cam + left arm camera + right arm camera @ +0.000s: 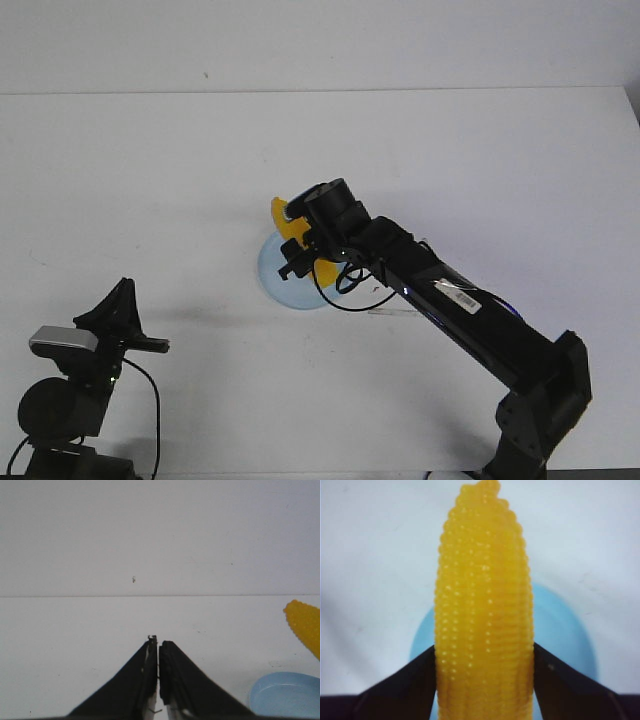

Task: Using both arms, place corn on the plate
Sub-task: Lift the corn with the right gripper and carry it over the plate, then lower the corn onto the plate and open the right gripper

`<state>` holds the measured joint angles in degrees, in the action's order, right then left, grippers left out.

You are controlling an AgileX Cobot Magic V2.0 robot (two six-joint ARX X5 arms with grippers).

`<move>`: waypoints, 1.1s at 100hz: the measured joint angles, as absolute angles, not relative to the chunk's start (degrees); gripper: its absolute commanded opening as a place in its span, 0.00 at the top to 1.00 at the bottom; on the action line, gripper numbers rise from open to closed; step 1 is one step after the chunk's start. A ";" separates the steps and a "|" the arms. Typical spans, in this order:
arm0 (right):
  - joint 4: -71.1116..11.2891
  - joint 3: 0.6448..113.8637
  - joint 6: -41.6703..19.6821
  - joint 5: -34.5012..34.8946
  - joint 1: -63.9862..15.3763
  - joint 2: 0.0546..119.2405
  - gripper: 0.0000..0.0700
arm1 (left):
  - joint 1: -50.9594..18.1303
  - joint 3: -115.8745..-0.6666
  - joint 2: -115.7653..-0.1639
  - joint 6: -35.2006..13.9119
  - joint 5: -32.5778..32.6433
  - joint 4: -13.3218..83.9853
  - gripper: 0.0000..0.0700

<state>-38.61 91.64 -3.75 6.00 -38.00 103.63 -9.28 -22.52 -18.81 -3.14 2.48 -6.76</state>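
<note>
Near the middle of the white table (150, 170), in the front view, the right arm (470, 320) reaches in from about five o'clock, stretched diagonally toward eleven o'clock, with its right gripper (300, 245) above the pale blue plate (272, 270). The gripper is clenched on the yellow corn cob (285, 222): in the right wrist view the two black fingers (405, 685) press against either side of the cob's thicker part, and its tapered, knobbly tip points away from the wrist. Behind the cob in that view the plate shows as a blue disc on both sides, so the corn hangs over the plate; whether it touches the plate cannot be told. In the front view only bits of the cob show around the gripper, one yellow end sticking out toward eleven o'clock past the plate's rim, another patch lower beside the black cable loop (335, 290).

The left arm (70, 390) sits folded at the table's seven o'clock corner, well apart from the plate. Its left gripper (158, 680) is closed on nothing, the two black fingers meeting with only a thin seam between them in the left wrist view. From that camera the plate's edge lies at about four o'clock and the cob's end at three o'clock, raised clear above the plate.
</note>
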 measured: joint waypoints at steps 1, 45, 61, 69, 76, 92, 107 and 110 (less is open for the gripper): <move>-39.03 91.90 -3.90 5.93 -38.11 103.96 0.54 | -9.28 -22.52 -18.81 -3.14 2.48 -6.76 1.00; -61.84 114.17 -15.81 0.19 -39.27 120.09 0.54 | -9.28 -22.52 -18.81 -3.14 2.48 -6.76 1.00; -64.55 114.48 -22.98 0.45 -39.05 123.87 0.54 | -9.28 -22.52 -18.81 -3.14 2.48 -6.76 1.00; -64.10 114.41 -26.70 1.69 -38.87 124.57 0.54 | -9.28 -22.52 -18.81 -3.14 2.48 -6.76 1.00; -62.37 114.41 -29.41 2.66 -38.79 124.55 0.54 | -9.28 -22.52 -18.81 -3.14 2.48 -6.76 1.00; -59.33 114.41 -34.57 3.46 -38.15 124.55 0.54 | -9.28 -22.52 -18.81 -3.14 2.48 -6.76 1.00; -59.42 114.41 -36.82 3.18 -37.58 124.55 0.54 | -9.28 -22.52 -18.81 -3.14 2.48 -6.76 1.00; -59.31 114.41 -37.10 3.14 -37.47 124.55 0.54 | -9.28 -22.52 -18.81 -3.14 2.48 -6.76 1.00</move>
